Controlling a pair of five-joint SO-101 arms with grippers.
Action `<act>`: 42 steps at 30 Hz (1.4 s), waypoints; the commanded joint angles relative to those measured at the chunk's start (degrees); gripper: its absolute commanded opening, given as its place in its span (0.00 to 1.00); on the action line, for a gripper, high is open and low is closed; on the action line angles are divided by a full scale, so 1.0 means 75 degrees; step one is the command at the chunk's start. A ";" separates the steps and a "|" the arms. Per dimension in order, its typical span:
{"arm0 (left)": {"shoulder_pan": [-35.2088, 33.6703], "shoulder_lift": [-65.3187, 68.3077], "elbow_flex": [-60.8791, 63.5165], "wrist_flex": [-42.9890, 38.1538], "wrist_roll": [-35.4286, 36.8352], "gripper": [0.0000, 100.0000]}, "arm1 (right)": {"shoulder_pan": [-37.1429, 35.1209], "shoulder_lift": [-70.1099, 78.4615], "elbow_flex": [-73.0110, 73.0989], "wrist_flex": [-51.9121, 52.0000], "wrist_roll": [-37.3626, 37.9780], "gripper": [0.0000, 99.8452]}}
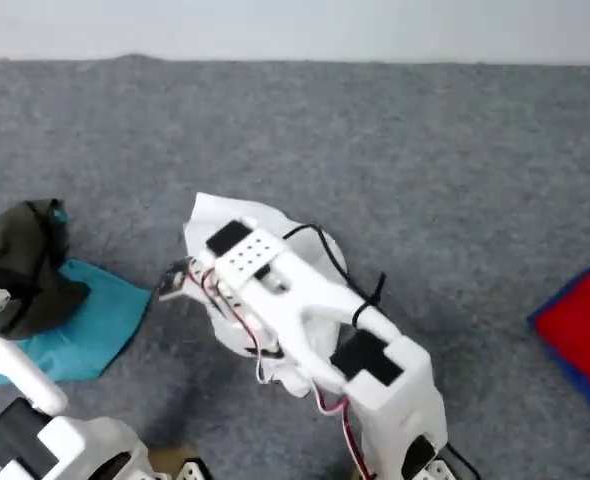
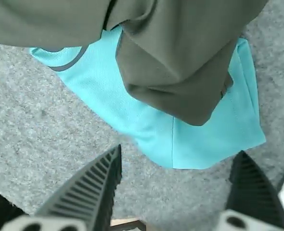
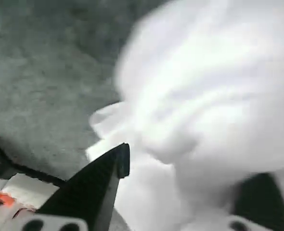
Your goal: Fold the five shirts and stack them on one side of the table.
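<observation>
A crumpled white shirt (image 1: pixel 218 214) lies mid-table under my right arm. In the right wrist view my right gripper (image 3: pixel 192 163) stands open, and a bunch of the white shirt (image 3: pixel 204 86) bulges between its wide-apart fingers (image 3: pixel 106 180). At the table's left a dark olive shirt (image 1: pixel 20 262) lies rumpled on top of a flat turquoise shirt (image 1: pixel 90 325). My left gripper (image 2: pixel 180 154) hangs open just above the near edge of the turquoise shirt (image 2: pixel 132 101) and the olive shirt (image 2: pixel 180 57), holding nothing. A red shirt (image 1: pixel 583 325) with a blue edge sits at the right border.
Grey carpet-like table surface (image 1: pixel 425 160) spreads wide and bare at the back and between the white and red shirts. A pale wall (image 1: pixel 295 28) bounds the far edge. The arm bases (image 1: pixel 75 445) stand at the front.
</observation>
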 commanded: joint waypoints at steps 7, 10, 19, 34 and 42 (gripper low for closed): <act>-0.0035 -0.0246 -0.0006 0.0246 -0.0082 0.34 | 0.0674 0.0111 -0.1325 0.0568 0.0105 0.03; -0.0023 -0.0246 0.0264 0.0246 -0.0082 0.34 | 0.0733 0.0111 -0.1958 0.0944 0.0105 0.01; -0.0023 -0.0293 0.0920 0.0234 -0.0082 0.34 | 0.0815 -0.0135 -0.2977 0.1143 0.0082 0.01; -0.0012 -0.0316 0.0920 0.0246 -0.0082 0.34 | 0.5023 -0.3077 -0.2884 0.1119 0.0117 0.01; 0.0610 -0.0328 0.0932 0.0246 -0.0082 0.34 | 0.5960 -0.2444 -0.1442 0.1084 0.1231 0.39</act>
